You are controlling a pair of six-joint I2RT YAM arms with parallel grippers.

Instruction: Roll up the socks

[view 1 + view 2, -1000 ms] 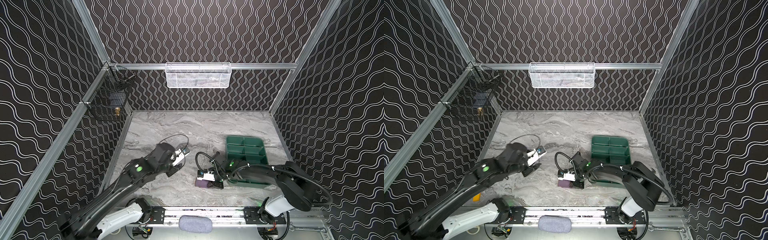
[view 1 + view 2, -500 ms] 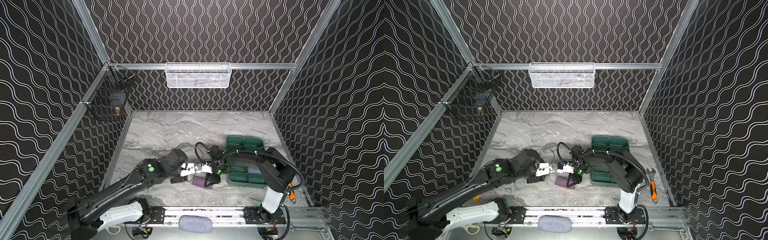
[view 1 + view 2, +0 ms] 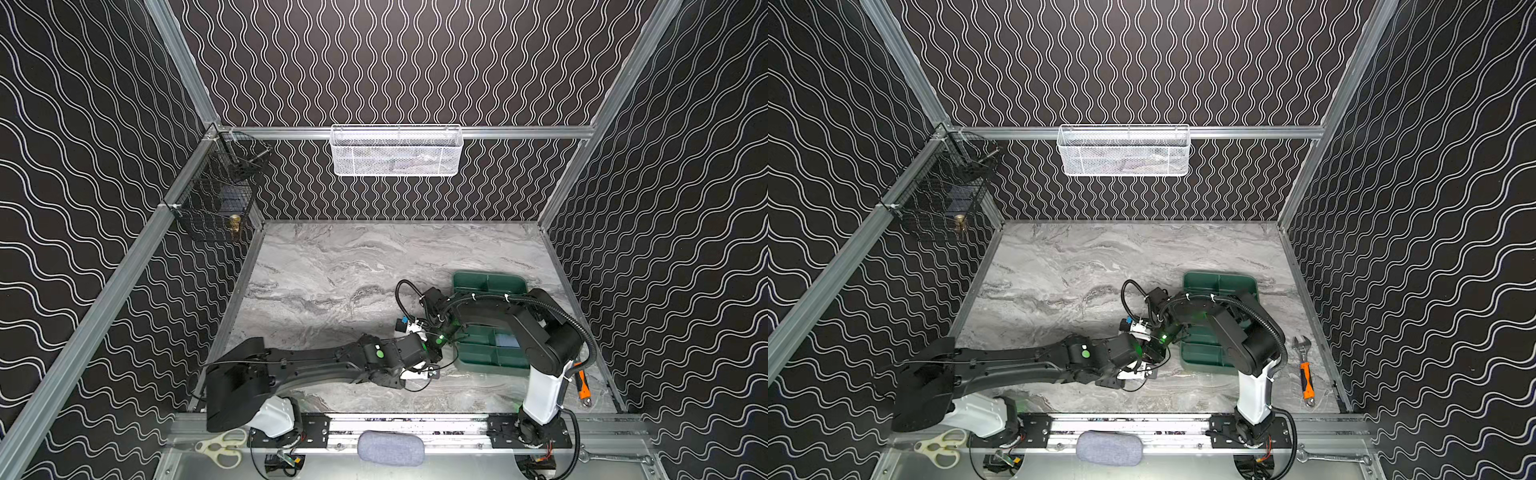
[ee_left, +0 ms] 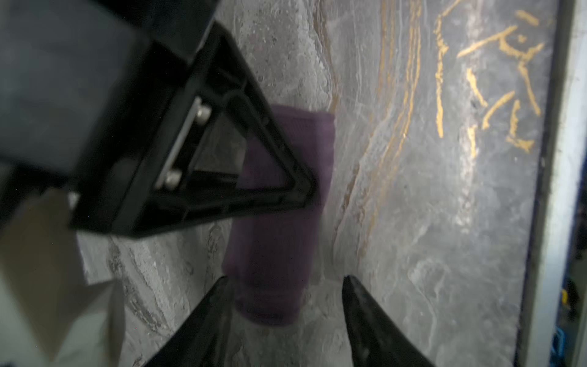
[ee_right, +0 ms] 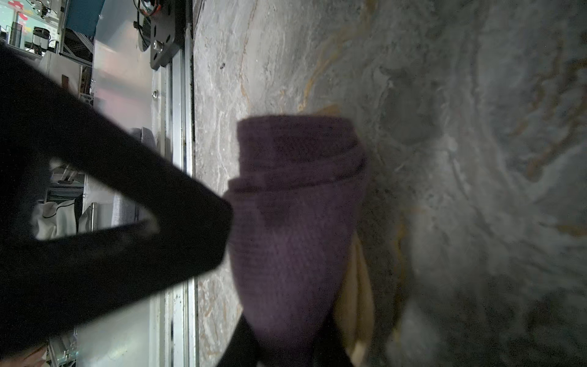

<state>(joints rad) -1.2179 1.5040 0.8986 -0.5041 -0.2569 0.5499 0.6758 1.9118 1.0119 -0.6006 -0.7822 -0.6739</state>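
Tabletop (image 3: 353, 270) is seen across the lower middle of both top views, the green tray (image 3: 488, 277) set at its right. Left of that, the rolled purple sock (image 5: 292, 222) is pinched by the right gripper (image 5: 286, 346), presumably against unrolling. The left gripper (image 4: 284, 286) is spread, ungripping, around its end.

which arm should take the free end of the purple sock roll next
Probably left. The left gripper, open, straddles the free end of the purple sock; the right gripper is shut on its other end.

Purple sock (image 5: 295, 222) with tan patch, grey marbled table (image 3: 332, 266), dark green tray (image 3: 490, 359).
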